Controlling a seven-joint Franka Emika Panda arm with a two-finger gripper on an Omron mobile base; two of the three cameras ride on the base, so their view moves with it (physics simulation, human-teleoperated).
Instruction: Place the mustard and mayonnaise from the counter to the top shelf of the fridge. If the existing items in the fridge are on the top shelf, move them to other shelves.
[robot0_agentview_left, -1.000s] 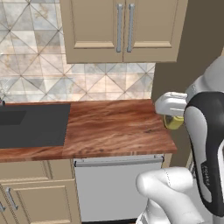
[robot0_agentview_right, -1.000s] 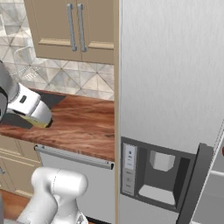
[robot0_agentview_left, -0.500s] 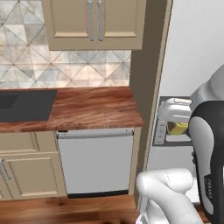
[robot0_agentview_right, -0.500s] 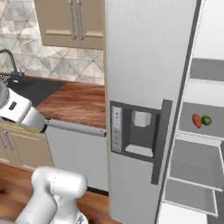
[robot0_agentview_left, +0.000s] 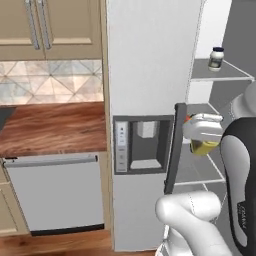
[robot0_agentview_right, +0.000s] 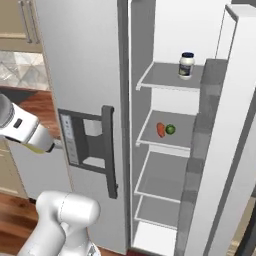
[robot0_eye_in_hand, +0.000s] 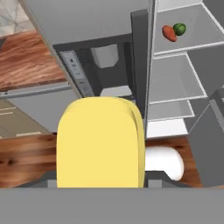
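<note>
My gripper (robot0_eye_in_hand: 99, 186) is clenched on the mustard (robot0_eye_in_hand: 100, 142); in the hand view the yellow bottle fills the lower centre and hides my fingertips, so I judge the grip from the bottle riding with the hand rather than from seeing pad contact. In the left base view a sliver of the same bottle shows just under my hand, at about 3 o'clock of the fridge's dark handle (robot0_agentview_left: 172, 148). Held this way, high and clear of the counter (robot0_agentview_left: 52, 127), the bottle can travel to the open fridge (robot0_agentview_right: 85, 75) without snagging the door. The mayonnaise (robot0_agentview_right: 186, 65) stands upright on the top shelf (robot0_agentview_right: 165, 80), toward its right rear, which leaves bare shelf at its 9 o'clock for a second container. The carrot (robot0_agentview_right: 160, 130) and the green vegetable (robot0_agentview_right: 170, 129) lie side by side, near touching, on the second shelf (robot0_agentview_right: 150, 137), one level below, so they do not occupy the target and appear to need no shifting. The lower shelves (robot0_agentview_right: 162, 182) are bare. My judgement: half the delivery is done, and the remaining step is to lift the mustard to the top shelf beside the jar.
</note>
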